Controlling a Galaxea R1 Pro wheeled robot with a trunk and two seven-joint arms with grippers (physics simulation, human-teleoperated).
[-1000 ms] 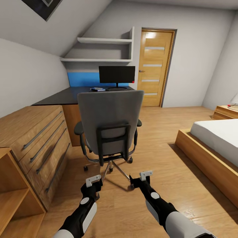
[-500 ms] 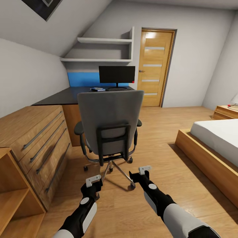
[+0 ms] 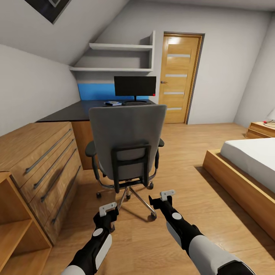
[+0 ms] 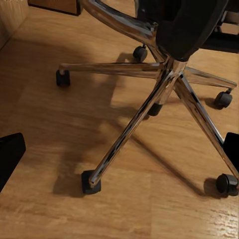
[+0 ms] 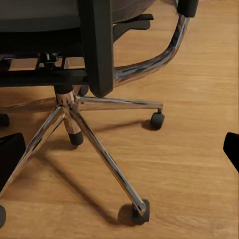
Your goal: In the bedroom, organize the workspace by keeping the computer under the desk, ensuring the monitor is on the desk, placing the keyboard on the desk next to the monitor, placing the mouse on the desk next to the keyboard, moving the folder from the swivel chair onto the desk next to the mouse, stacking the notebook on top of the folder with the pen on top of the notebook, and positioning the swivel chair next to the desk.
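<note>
The grey swivel chair [image 3: 127, 145] stands with its back to the robot, between it and the black desk [image 3: 82, 109] bearing the monitor [image 3: 135, 86], while the left gripper [image 3: 108, 208] and right gripper [image 3: 167, 195] hover low behind its chrome base, both spread wide and empty.

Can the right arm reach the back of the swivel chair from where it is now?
Probably yes: the right gripper hangs low, just behind the swivel chair, with only bare floor between them.
</note>
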